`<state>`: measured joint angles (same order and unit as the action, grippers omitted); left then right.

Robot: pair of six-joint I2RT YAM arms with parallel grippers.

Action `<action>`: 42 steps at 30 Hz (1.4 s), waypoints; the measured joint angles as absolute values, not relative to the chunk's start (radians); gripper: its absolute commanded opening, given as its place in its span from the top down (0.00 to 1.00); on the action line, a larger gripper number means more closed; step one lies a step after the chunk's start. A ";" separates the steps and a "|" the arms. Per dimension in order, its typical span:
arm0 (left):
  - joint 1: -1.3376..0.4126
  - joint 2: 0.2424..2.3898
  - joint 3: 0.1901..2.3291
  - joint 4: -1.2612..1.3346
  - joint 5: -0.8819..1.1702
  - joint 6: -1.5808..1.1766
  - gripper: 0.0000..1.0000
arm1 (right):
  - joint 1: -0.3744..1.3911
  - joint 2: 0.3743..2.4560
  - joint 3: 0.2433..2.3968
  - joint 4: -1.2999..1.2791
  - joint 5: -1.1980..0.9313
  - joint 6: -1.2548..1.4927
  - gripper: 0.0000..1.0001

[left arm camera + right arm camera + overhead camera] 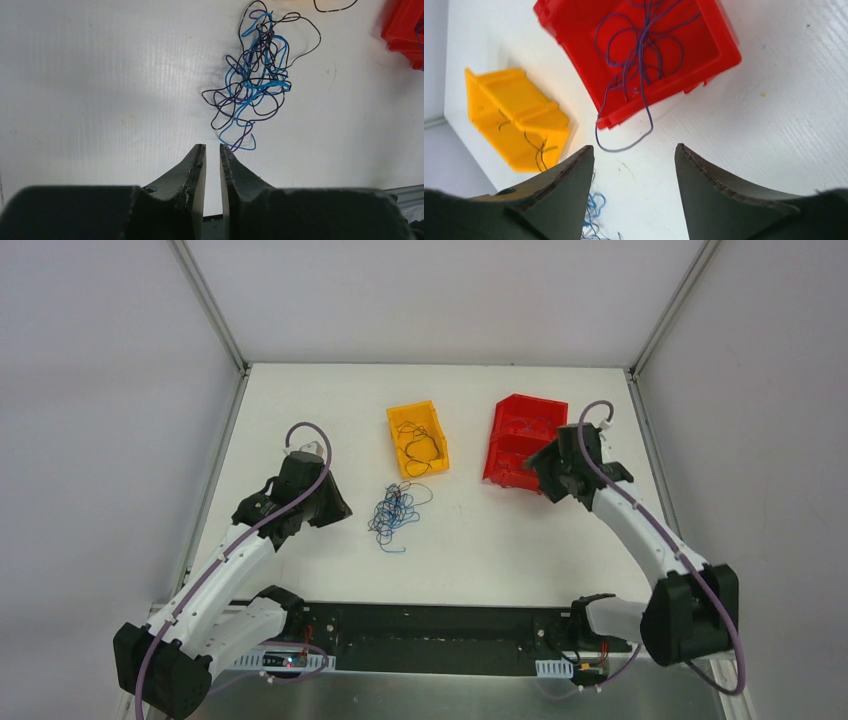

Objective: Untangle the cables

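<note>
The cables point(397, 510) lie as a tangle of thin blue, black and purple wires on the white table, below the yellow bin point(412, 409). The left wrist view shows the tangle point(255, 75) just ahead and to the right of my left gripper point(212, 146), whose jaws stand a narrow gap apart with nothing between them. My left gripper point(343, 511) sits left of the tangle. My right gripper point(533, 470) is wide open and empty point(634, 147) at the near edge of the red bin point(510, 406). A bit of the blue wires point(594, 210) shows beside its left finger.
Thin purple wires point(641, 50) lie in the red bin point(724, 45), one loop hanging over its rim onto the table. Thin black wires point(420, 448) lie in the yellow bin, which also shows in the right wrist view point(514, 110). Metal frame rails border the table.
</note>
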<state>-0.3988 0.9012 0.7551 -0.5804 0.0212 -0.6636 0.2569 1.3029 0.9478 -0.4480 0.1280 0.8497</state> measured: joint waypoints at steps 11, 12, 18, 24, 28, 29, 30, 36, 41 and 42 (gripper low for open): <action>-0.411 0.894 0.738 -0.532 0.049 -0.643 0.26 | 0.257 1.035 0.557 -0.108 -0.076 0.770 0.36; -0.416 0.889 0.728 -0.520 0.049 -0.641 0.09 | 0.257 1.018 0.516 -0.078 -0.088 0.781 0.36; -0.470 0.915 0.665 -0.451 0.037 -0.656 0.01 | 0.257 0.969 0.414 0.037 -0.114 0.820 0.36; -0.562 1.028 0.659 -0.362 -0.019 -0.644 0.02 | 0.257 0.950 0.413 0.106 -0.117 0.827 0.35; -0.571 1.082 0.642 -0.303 -0.055 -0.619 0.03 | 0.257 0.936 0.381 0.162 -0.118 0.845 0.36; -0.571 1.084 0.632 -0.289 -0.066 -0.608 0.03 | 0.257 0.934 0.367 0.175 -0.118 0.851 0.36; -0.571 1.080 0.621 -0.271 -0.074 -0.595 0.03 | 0.258 0.934 0.352 0.184 -0.118 0.857 0.36; -0.571 1.008 0.537 -0.156 -0.091 -0.507 0.04 | 0.258 0.935 0.281 0.234 -0.118 0.887 0.36; -0.571 0.974 0.482 -0.070 -0.087 -0.473 0.06 | 0.262 0.965 0.251 0.299 -0.117 0.905 0.38; -0.571 0.966 0.471 -0.056 -0.087 -0.468 0.06 | 0.264 0.974 0.247 0.315 -0.116 0.908 0.39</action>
<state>-0.5709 0.9665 0.4709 -0.0559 -0.0872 -0.4683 0.2638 0.9745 0.2466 0.3153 -0.1162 0.9085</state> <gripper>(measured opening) 0.949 0.632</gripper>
